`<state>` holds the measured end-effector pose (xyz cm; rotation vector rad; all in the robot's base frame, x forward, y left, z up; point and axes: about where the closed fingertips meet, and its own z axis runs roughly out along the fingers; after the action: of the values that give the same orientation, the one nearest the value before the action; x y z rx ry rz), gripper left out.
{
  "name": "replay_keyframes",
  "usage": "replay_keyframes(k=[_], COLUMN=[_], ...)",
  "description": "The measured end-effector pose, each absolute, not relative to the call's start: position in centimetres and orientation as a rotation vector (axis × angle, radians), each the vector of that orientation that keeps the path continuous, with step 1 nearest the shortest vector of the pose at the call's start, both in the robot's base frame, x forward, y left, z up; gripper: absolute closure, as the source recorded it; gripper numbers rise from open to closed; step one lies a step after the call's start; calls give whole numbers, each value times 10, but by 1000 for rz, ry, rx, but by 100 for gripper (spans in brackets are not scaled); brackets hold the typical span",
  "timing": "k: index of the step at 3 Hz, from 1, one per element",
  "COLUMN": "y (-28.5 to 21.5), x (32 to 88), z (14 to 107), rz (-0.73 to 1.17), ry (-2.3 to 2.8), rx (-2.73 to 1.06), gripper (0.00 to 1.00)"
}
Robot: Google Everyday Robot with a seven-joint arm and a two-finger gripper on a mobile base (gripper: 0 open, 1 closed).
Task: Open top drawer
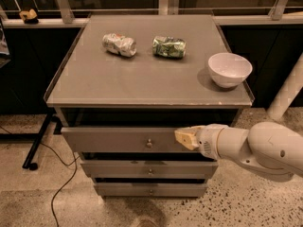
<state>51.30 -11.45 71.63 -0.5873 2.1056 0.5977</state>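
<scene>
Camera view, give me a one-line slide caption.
Gripper at the top drawer front, just right of its knob; white bowl on the cabinet top above.

A tan end effector (185, 137) is seen at the grey top drawer (118, 140)'s front, below a white bowl (229, 69).

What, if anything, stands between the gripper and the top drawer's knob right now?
Nothing visible does. The gripper is in front of the top drawer, to the right of its knob in the camera view. Only bare grey front panel shows between the two.
</scene>
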Motion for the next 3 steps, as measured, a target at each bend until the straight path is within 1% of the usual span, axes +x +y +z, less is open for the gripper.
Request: replay_keyframes(k=[2, 3], y=[-115, -128], x=[519, 559], z=[717, 722], rz=[578, 500], ry=[2102, 2077], rx=[-562, -506], gripper=[100, 100])
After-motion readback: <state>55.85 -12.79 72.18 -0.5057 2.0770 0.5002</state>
